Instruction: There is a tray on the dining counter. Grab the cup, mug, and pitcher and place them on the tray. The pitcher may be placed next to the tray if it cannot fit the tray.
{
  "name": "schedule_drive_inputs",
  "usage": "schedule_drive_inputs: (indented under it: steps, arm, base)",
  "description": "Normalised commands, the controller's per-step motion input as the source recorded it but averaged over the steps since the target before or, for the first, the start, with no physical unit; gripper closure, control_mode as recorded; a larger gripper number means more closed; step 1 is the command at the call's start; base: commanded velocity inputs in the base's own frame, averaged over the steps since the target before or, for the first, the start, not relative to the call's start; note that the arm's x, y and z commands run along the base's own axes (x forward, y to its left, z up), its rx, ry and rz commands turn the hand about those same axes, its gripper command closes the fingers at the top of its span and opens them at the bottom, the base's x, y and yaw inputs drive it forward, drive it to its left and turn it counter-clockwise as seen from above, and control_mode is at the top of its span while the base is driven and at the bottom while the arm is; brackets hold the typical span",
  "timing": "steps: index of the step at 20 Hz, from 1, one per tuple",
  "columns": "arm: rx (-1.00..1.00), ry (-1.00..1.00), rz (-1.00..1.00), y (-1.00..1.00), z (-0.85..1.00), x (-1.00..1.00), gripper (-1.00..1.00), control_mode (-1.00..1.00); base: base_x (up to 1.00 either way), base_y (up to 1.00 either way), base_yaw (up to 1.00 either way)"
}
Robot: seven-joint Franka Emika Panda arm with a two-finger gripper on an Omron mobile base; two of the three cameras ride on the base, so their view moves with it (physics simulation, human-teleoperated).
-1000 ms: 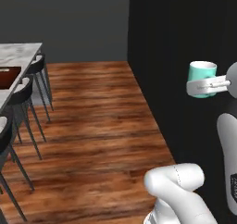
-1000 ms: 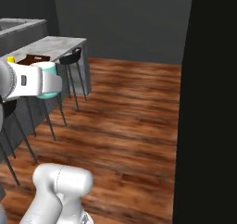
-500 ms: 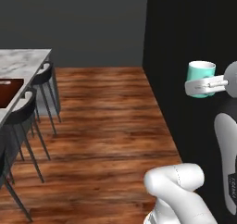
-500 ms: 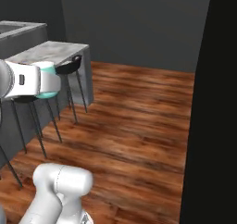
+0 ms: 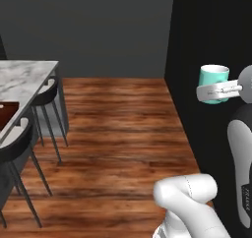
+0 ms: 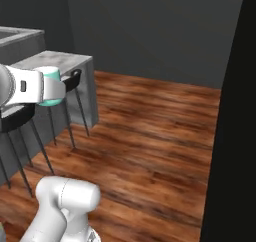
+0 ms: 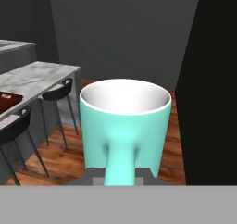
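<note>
Gripper (image 5: 214,90) nearly closed, pinching the teal mug (image 5: 214,79) by its loop handle; mug upright in mid-air, well apart from the dining counter (image 5: 22,79); tray (image 7: 8,100) at its edge; likely rigid, light, glossy; may swing.

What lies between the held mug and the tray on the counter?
In the hand view, between the mug and the tray lie bare marble counter and a dark stool.

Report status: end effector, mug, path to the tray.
End effector shut on mug, mug upright, carried off the floor. Tray on dining counter, ahead left. Stools line the counter's near side.
</note>
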Motion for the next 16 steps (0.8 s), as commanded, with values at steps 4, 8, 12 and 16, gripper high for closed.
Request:
schedule_drive_inputs:
  steps: [4, 8, 12, 16]
  arm:
    - [0.00, 0.00, 0.00, 0.00, 0.00, 0.00, 1.00, 1.00]
    - [0.00, 0.00, 0.00, 0.00, 0.00, 0.00, 1.00, 1.00]
    - [0.00, 0.00, 0.00, 0.00, 0.00, 0.00, 1.00, 1.00]
    - [0.00, 0.00, 0.00, 0.00, 0.00, 0.00, 1.00, 1.00]
  base:
    - [1.00, 0.00, 0.17]
    - [1.00, 0.00, 0.17]
    - [1.00, 0.00, 0.22]
    - [1.00, 0.00, 0.38]
